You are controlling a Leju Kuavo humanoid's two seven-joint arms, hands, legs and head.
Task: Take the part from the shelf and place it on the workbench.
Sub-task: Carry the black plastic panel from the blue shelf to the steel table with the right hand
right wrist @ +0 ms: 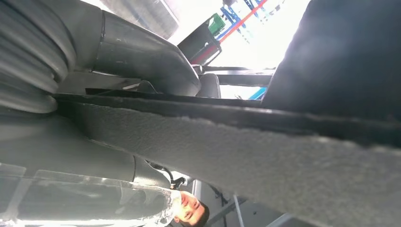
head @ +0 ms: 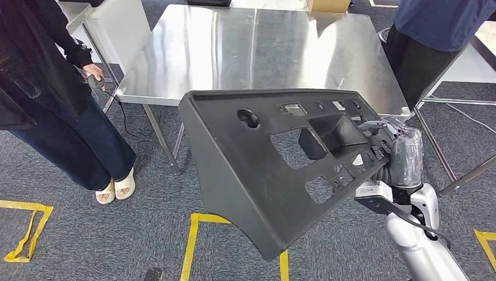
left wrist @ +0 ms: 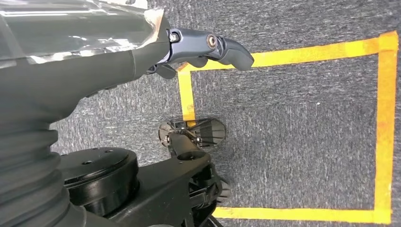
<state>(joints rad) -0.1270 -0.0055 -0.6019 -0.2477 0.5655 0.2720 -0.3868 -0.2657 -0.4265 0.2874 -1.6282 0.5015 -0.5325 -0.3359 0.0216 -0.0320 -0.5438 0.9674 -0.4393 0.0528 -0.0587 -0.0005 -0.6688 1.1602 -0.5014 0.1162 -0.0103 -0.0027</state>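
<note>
The workbench (head: 251,52) is a bare steel table standing on grey carpet (head: 88,234), its near edge just beyond the part. Yellow tape (head: 193,240) marks squares on the carpet at my feet. A second steel table (head: 117,23) stands off the workbench's far left corner.

The part (head: 263,164) is a long black panel with several cutouts. I hold it tilted in the air, over the carpet and short of the workbench; its far edge overlaps the workbench's near edge in the head view, but I cannot tell whether they touch. My right hand (head: 383,137) grips the part at its right end, thumb on one face and fingers on the other; the right wrist view shows the panel's edge running between them. The fingers themselves are largely hidden behind the panel.

My left hand (left wrist: 189,52) hangs above the carpet and holds nothing. Its dark fingers look curled, but most of them are covered by the thumb, so I cannot tell how far they are closed.

A person (head: 52,99) in dark clothes stands by the workbench's left side, holding a small corded device (head: 96,81). Another person (head: 433,41), cut off by the frame, stands by the workbench's right side.
</note>
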